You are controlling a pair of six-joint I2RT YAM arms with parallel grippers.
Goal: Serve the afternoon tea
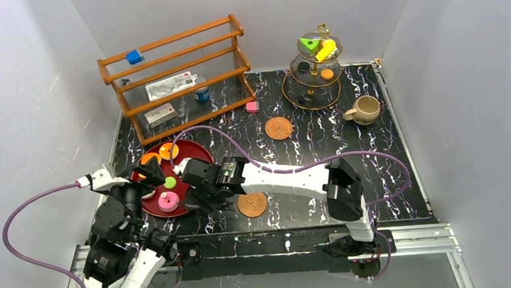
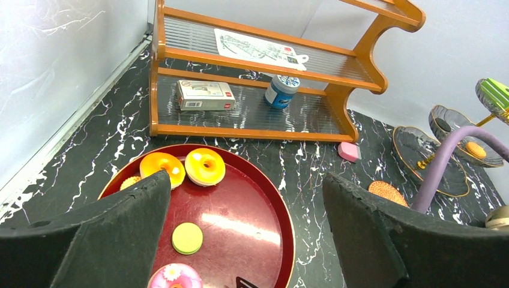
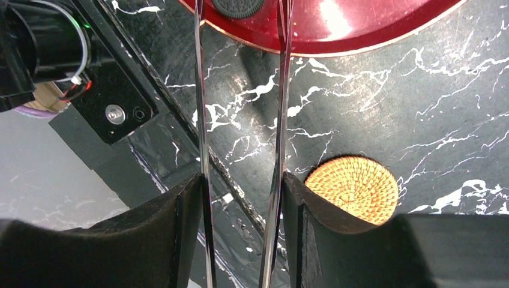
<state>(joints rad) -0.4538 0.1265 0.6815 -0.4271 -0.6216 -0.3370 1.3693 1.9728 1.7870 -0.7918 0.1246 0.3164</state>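
While pastries sit on the tray (image 1: 186,155), top view: stand (image 1: 303,100) is part filled; mug (image 1: 366,110) stands well apart from a coaster (image 1: 278,127); most of the serving is left, I judge.
Right arm (image 1: 287,175): stretched low across the table to the tray's near edge.
Left wrist view: left gripper (image 2: 246,180) hovers over the tray, jaws wide and empty; pink donut (image 2: 174,277) lies below.
Right wrist view: right gripper (image 3: 240,180) clamps tongs (image 3: 200,90); the tips flank a black cookie (image 3: 237,6) on the tray, possibly not yet pinching it.
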